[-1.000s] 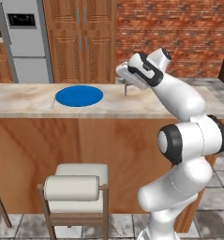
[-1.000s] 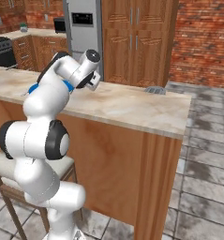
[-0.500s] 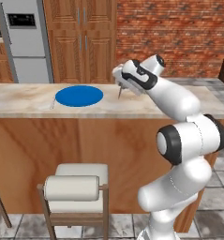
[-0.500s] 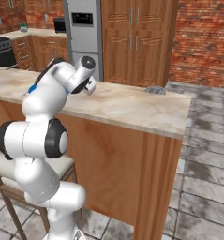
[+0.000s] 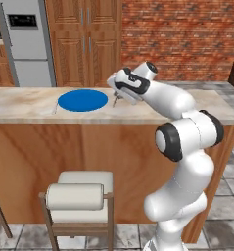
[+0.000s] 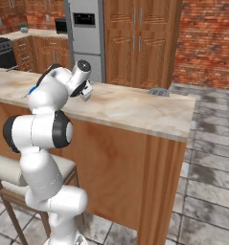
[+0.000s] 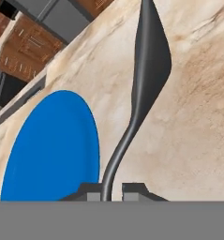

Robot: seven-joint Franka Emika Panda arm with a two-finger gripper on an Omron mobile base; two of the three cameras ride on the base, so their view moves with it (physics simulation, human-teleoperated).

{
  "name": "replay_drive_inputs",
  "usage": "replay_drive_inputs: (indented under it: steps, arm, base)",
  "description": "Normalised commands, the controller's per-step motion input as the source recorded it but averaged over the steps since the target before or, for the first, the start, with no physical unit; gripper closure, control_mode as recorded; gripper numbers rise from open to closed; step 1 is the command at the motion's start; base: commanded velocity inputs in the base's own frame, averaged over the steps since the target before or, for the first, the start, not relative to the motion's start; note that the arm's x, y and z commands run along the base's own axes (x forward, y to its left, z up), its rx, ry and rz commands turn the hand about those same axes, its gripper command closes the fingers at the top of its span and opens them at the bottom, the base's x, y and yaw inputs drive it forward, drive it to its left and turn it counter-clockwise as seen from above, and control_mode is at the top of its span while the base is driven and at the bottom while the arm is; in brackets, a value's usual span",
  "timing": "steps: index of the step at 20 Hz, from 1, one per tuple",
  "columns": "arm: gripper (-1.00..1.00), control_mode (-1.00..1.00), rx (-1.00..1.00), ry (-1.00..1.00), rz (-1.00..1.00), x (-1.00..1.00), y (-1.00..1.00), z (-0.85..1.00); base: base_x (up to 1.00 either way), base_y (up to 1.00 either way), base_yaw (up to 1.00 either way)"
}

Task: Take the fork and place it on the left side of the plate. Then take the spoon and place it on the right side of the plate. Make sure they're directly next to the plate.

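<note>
Grey spoon (image 7: pixel 148 70) pinched in closed fingers (image 7: pixel 109 191) beside plate (image 7: pixel 52 150); left base view shows it too (image 5: pixel 55 108).

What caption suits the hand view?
Gripper holds the spoon above the counter, beside the blue plate.

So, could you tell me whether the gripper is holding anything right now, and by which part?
Yes: the gripper is shut on the spoon, pinching its thin handle between the fingertips, with the oval bowl pointing away from the hand over the counter beside the blue plate.
</note>
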Motion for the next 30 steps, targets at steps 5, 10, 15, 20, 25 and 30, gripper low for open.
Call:
replay_drive_inputs:
  steps: [5,10,15,20,25,30]
  arm:
    - [1.0,-1.0,0.03,0.15,0.0,0.45,0.0,-0.13]
    - [1.0,-1.0,0.03,0.07,0.0,0.47,0.01,-0.11]
    - [1.0,-1.0,0.0,0.0,0.0,0.36,0.03,-0.17]
    - [1.0,-1.0,0.0,0.0,0.0,0.28,0.06,-0.24]
    - [1.0,-1.0,0.0,0.0,0.0,0.22,0.05,-0.23]
    - [1.0,-1.0,0.0,0.0,0.0,0.24,0.05,-0.17]
  base:
    - [0.0,0.0,0.0]
    - [0.0,0.0,0.0]
    - [0.0,0.0,0.0]
    - [0.0,0.0,0.0]
    - [0.0,0.0,0.0]
    - [0.0,0.0,0.0]
